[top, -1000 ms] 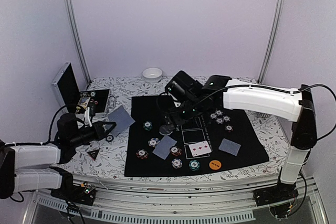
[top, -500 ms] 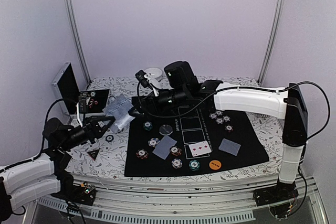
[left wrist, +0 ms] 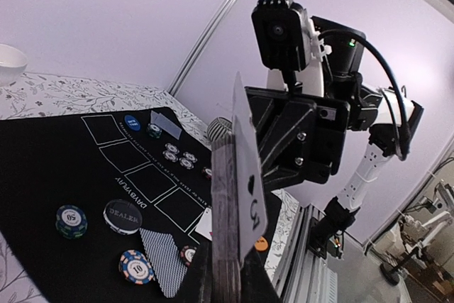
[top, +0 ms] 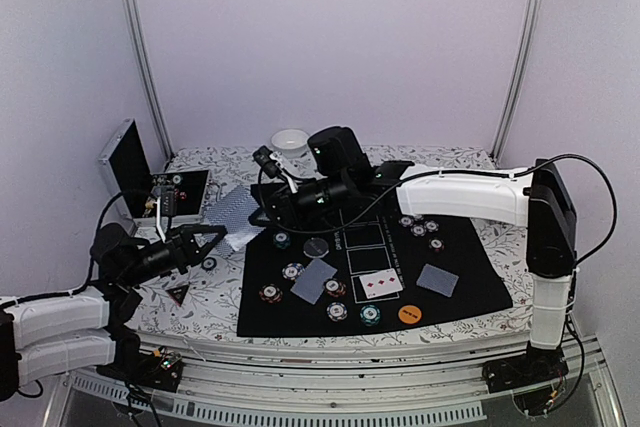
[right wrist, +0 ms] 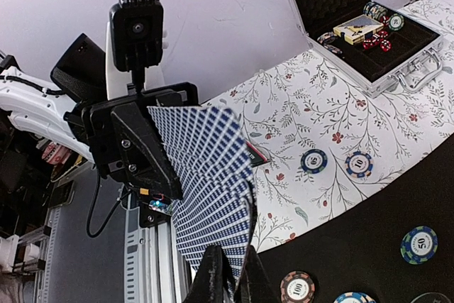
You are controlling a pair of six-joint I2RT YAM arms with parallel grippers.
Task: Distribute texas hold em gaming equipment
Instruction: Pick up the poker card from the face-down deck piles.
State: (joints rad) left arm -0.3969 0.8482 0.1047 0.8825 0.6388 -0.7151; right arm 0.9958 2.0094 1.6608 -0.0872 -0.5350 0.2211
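There, card (left wrist: 247, 175) between right fingers (right wrist: 211, 278), touching deck (left wrist: 225, 246)

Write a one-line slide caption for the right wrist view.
Right end effector pinches one blue-patterned playing card from the deck gripped by the left end effector.

Cards (right wrist: 206, 154) — blue-lattice backs, mat (top: 470, 267) black, tablecloth (top: 215, 302) white — floral print

The playing cards (right wrist: 206, 168) look like thin, smooth paper with a little shine. The poker chips (right wrist: 417, 244) look like hard, smooth plastic. The black mat (top: 480, 269) looks like soft matt cloth. The flowery table cover (right wrist: 319, 111) looks matt too. The case (right wrist: 389, 79) has shiny metal edges and rough black foam inside. The white bowl (top: 290, 141) is glossy
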